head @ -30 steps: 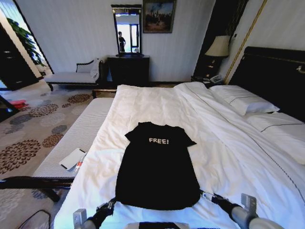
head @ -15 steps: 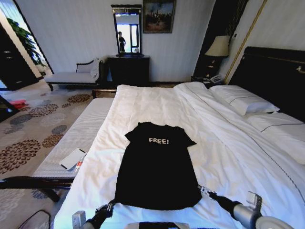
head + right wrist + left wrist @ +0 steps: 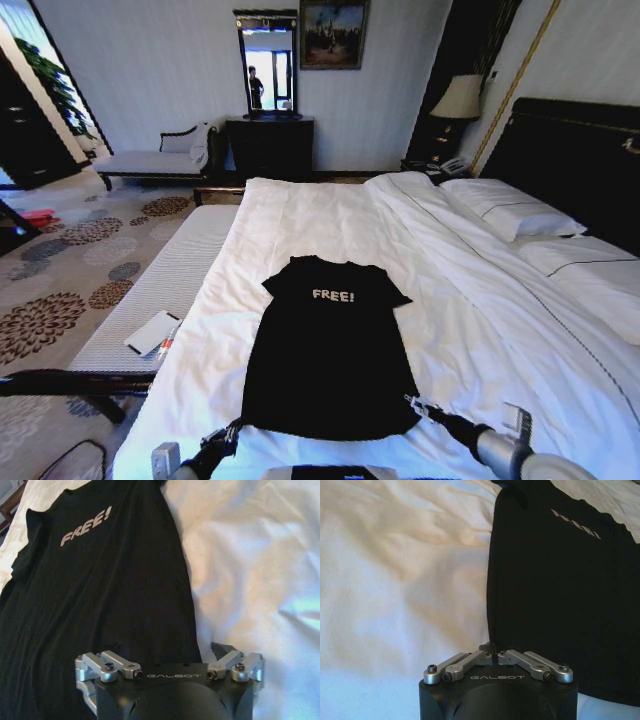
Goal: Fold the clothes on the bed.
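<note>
1. Head view: black T-shirt (image 3: 328, 350) lies flat on the bed (image 3: 480, 330), hem toward the robot.
2. Left gripper (image 3: 492, 656) sits at the hem's left corner, jaws pressed together.
3. Right gripper (image 3: 167, 667) sits over the hem's right corner, jaws spread.

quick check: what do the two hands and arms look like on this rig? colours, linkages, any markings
Both hands match. The left hand has a black rounded body marked "GALBOT" in pale letters, with silver metal finger linkages held by dark screws. The right hand has the same black housing, lettering and silver links. In the head view the arms are black, with grey cylindrical segments and pale square blocks near the bottom edge. I cannot make out any loose cables.
</note>
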